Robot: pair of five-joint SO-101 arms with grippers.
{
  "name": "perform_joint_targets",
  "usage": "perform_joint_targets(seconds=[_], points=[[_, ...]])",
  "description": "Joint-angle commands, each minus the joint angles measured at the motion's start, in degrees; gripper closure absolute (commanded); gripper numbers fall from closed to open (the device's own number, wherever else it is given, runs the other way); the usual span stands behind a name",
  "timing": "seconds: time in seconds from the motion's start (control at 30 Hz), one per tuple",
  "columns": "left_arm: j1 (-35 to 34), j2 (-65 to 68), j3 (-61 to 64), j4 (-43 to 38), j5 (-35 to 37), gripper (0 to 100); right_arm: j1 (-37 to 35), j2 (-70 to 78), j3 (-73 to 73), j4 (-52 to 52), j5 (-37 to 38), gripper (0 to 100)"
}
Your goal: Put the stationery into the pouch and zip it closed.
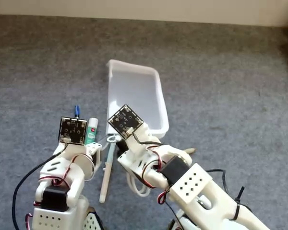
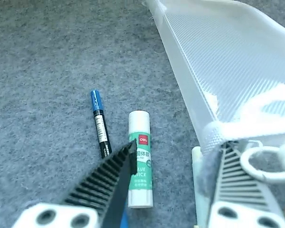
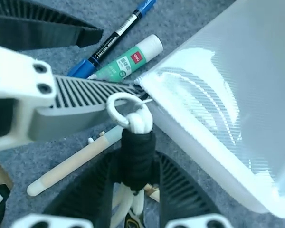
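broadly, a grey carpeted desk [image 1: 230, 72] carries everything. a translucent white pouch [image 1: 134, 91] lies at its middle, running from the arms toward the far side. the left end effector [image 2: 179, 147] sits at the pouch's near left corner with its jaws spread wide: the grey finger [image 2: 228, 175] rests against that corner and the black finger stands well apart over the stationery. the right end effector [image 3: 137, 164], just right of it, is clamped on the zip pull [image 3: 135, 142], a black-wrapped tab with a white ring on top, at the same corner. a long cream pen [image 1: 106, 172] lies on the desk between the two arms, just near of the pouch. a glue stick [image 2: 140, 156] with a green label lies just left of the pouch, outside it, between the left jaws. a blue-capped marker [image 2: 99, 123] lies just left of the glue stick, apart from it.
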Motion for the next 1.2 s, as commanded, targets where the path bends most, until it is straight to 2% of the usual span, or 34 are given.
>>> perform_joint_targets(seconds=[0.0,0.1,0.3,0.57,0.77,0.97,1.17], points=[[1.19,-0.57,2.33,-6.51,0.18,74,0.40,-2.68,-0.75,0.92,0.44,99.3],[1.19,-0.57,4.26,-9.58,0.18,75,0.40,-2.68,-0.75,1.01,0.44,99.3],[1.19,-0.66,4.09,-10.02,0.09,88,0.66,-2.68,-0.75,1.10,0.62,99.3],[0.75,-0.66,3.47,-10.11,0.09,99,2.07,-2.68,-1.27,3.47,0.53,99.3],[0.66,-0.66,1.89,-9.76,0.09,99,8.31,-2.68,-1.36,5.49,0.44,99.3],[-3.38,-0.66,1.80,-9.76,0.35,99,12.62,-2.77,-1.45,5.49,0.44,99.3],[-4.62,-0.66,1.80,-9.76,0.35,99,18.24,-3.91,-2.77,5.49,0.44,99.3]])
